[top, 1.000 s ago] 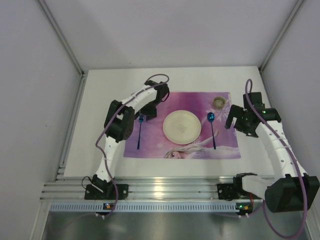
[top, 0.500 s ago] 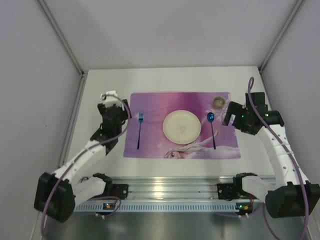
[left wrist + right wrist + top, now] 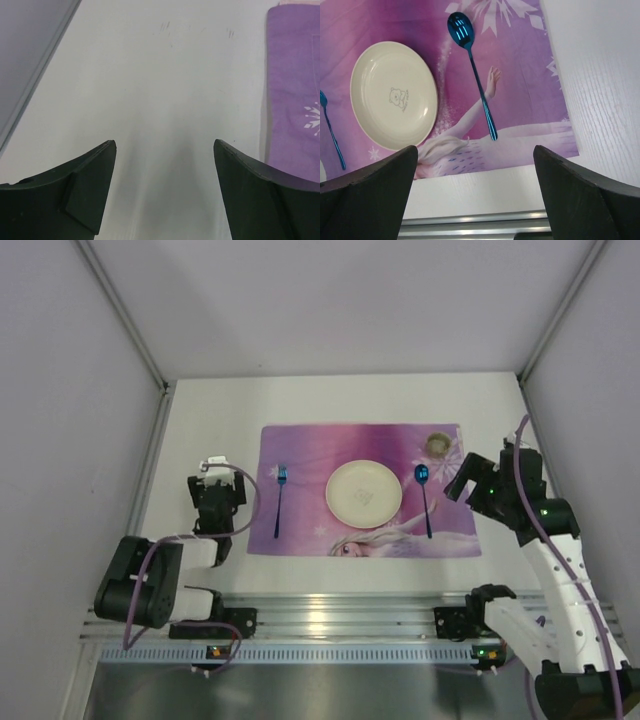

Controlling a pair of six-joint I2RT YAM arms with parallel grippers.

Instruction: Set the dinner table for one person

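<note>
White dinner-table surface seen from above, with a purple princess placemat lying across its middle. On the placemat: a cream plate at its centre, a blue fork near its left edge, a blue spoon right of the plate, and a small round cup in its far right corner. Fork and spoon both lie lengthwise, near to far. The left claw sits just off the placemat's left edge, nearest the fork. The right claw hangs at the placemat's right edge, nearest the spoon and cup.

Left wrist view: the left claw is spread wide and holds nothing. Bare surface lies ahead, with the placemat edge at right.

Right wrist view: the right claw is also spread wide and empty. Beyond it the placemat carries plate, spoon and the fork at far left. The setting looks complete, with nothing left to fetch.
</note>
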